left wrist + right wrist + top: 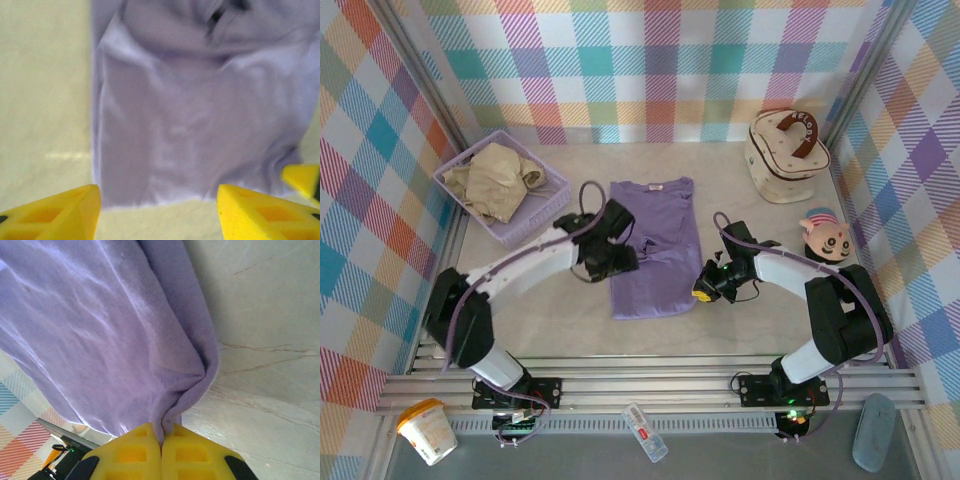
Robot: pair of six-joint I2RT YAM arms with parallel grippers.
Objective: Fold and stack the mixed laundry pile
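Step in hand is judged to be the fold of the shirt point(660, 265); stacking is not yet begun. The shirt is spread flat on the counter point(260, 315) between the two hands.

The right hand point(161, 432) is clamped tight on a thin pinch of the shirt's side edge. Cloth is bunched into a crease right at its fingertips and fans out ahead of it. Whether one layer or two is caught cannot be told.

The left hand point(159, 200) is spread wide and nothing is held. The shirt's hem lies just ahead of its fingers point(60, 212), with a corner of the shirt in line with one finger.

The beige garment point(498, 178) is crumpled in the basket point(540, 218), well apart on the left hand's outer side, unfolded.

To do this well:
- The left hand should be lowered onto the edge just ahead and closed on it before anything is lifted.
- Both pinches should be raised level and carried across together, so a straight fold line is kept.
- The lift should be kept low and slow. The right pinch is small and could be pulled free by a hard tug.
- The edge should be laid down square on the far edge before release.
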